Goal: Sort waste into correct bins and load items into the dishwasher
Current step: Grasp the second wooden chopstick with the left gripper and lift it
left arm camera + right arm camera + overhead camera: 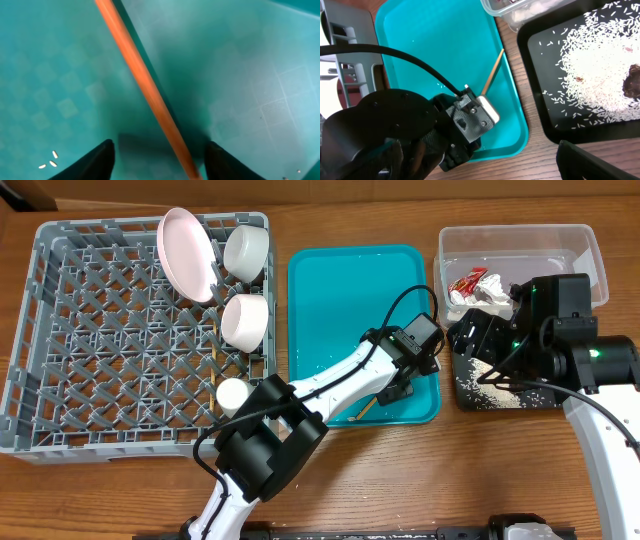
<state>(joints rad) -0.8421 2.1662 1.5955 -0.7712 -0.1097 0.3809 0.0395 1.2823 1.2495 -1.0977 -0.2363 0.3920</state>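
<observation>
since the left gripper (pixel 160 150) hangs open astride the chopstick (pixel 145 82), grasping it for the dish rack (pixel 60 330) seems the step, next needing a centred close.

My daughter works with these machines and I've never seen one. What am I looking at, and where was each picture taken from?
These are two robot arms at a table, each ending in a two-finger gripper. The wide picture looks down from above; the other two come from a camera on each wrist. On the table: a grey dish rack holding a pink plate, two white bowls and a cup; a teal tray; a clear tub with a red wrapper and a napkin; a black tray strewn with rice. The left gripper is open, its fingers either side of a wooden chopstick lying on the teal tray, not gripping it. The right gripper hangs by the black tray, open and empty.
</observation>
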